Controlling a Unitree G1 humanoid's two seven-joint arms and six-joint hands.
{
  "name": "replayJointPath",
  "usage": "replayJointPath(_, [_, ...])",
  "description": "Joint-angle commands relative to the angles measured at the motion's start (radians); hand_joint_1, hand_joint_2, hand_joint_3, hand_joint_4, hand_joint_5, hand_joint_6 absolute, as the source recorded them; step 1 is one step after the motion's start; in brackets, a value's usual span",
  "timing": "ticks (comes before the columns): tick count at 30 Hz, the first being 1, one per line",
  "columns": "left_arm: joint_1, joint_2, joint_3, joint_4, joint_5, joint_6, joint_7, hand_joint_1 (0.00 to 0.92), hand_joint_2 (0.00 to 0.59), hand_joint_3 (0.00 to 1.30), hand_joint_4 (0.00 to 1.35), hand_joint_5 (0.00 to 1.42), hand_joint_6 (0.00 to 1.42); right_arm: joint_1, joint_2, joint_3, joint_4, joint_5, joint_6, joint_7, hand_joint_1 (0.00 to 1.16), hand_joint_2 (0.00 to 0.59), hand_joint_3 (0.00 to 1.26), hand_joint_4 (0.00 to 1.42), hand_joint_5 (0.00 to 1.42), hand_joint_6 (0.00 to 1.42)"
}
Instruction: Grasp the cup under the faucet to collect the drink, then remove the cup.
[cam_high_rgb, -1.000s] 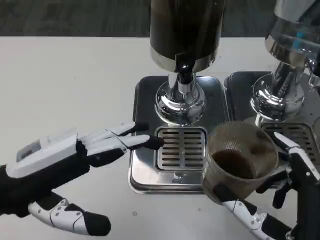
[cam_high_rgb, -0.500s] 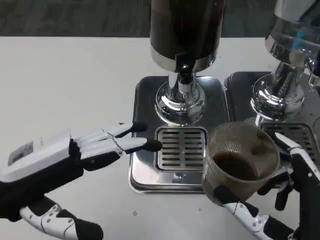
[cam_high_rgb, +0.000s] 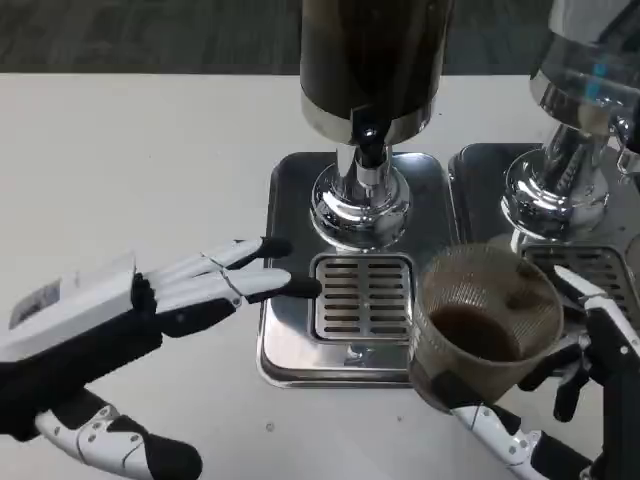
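- Right of the drip grate (cam_high_rgb: 364, 298), clear of its slots and just off the tray's (cam_high_rgb: 290, 355) front right corner, the cup (cam_high_rgb: 487, 325) is held above the table (cam_high_rgb: 130, 160) in the right hand (cam_high_rgb: 560, 400); it no longer sits below the faucet (cam_high_rgb: 369, 145), which stands behind the grate.
- Around the cup's lower wall the right hand's fingers are closed; one white and black finger presses against the lower wall on the near side and others stand against the far right side; the hand grips the cup.
- Left of the grate, the left hand (cam_high_rgb: 150, 310) lies flat with its fingers spread and straight, holding nothing; the fingertips (cam_high_rgb: 300, 288) reach the tray's left edge, just beside the grate.
- Dark drink lies in the cup's bottom, so collecting looks done and the removal is under way.
- As for handling, the cup looks thin, ribbed, translucent plastic: light in itself, likely soft in the wall, so a hard squeeze could buckle it and push liquid up; the ribs should give some purchase, though a wet wall would be slippery.
- Best hold, I judge, is low on the body where the base stiffens it, fingers opposed across the wall, rim kept level; the liquid makes it bottom-heavy and prone to slosh if tilted.
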Motion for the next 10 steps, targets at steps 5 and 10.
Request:
replayJointPath(5, [0.006, 0.019, -0.005, -0.003, 0.011, -0.021, 0.010, 0.000, 0.117, 0.13, 0.03, 0.00, 0.03, -0.012, 0.013, -0.009, -0.027, 0.014, -0.046, 0.004, 0.74, 0.209, 0.71, 0.78, 0.98, 1.28])
replayJointPath(10, [0.000, 0.020, -0.004, 0.004, 0.026, -0.031, 0.013, 0.000, 0.117, 0.13, 0.03, 0.00, 0.03, -0.014, 0.013, -0.015, -0.027, 0.017, -0.048, 0.011, 0.74, 0.209, 0.71, 0.78, 0.98, 1.28])
